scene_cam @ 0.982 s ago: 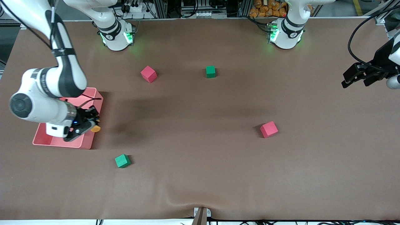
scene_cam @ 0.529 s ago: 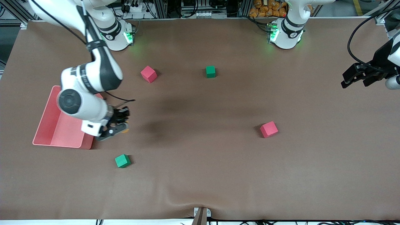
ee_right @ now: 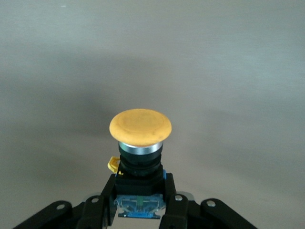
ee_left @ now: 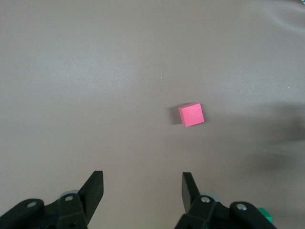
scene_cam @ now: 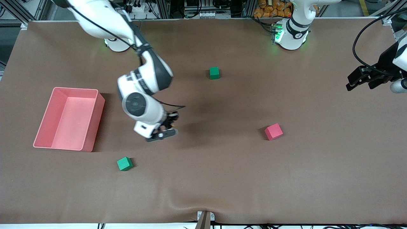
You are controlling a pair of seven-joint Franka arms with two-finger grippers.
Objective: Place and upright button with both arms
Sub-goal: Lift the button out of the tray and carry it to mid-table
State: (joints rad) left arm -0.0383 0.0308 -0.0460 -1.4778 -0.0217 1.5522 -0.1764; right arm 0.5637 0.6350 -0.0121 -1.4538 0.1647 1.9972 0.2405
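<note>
Carry step: button [ee_right: 140,138] clamped at its black body in right end effector [scene_cam: 165,129], above mid-table [scene_cam: 222,178]; left end effector [ee_left: 141,191] spread wide, waiting at table's edge; next, probably lowering and righting.

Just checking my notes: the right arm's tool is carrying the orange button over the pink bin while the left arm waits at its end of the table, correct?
Not quite. The right tool holds the button, but over bare table mid-table, not over the pink bin, which sits apart toward the right arm's end, as the front view shows. The left tool does wait, open, at its end.
</note>
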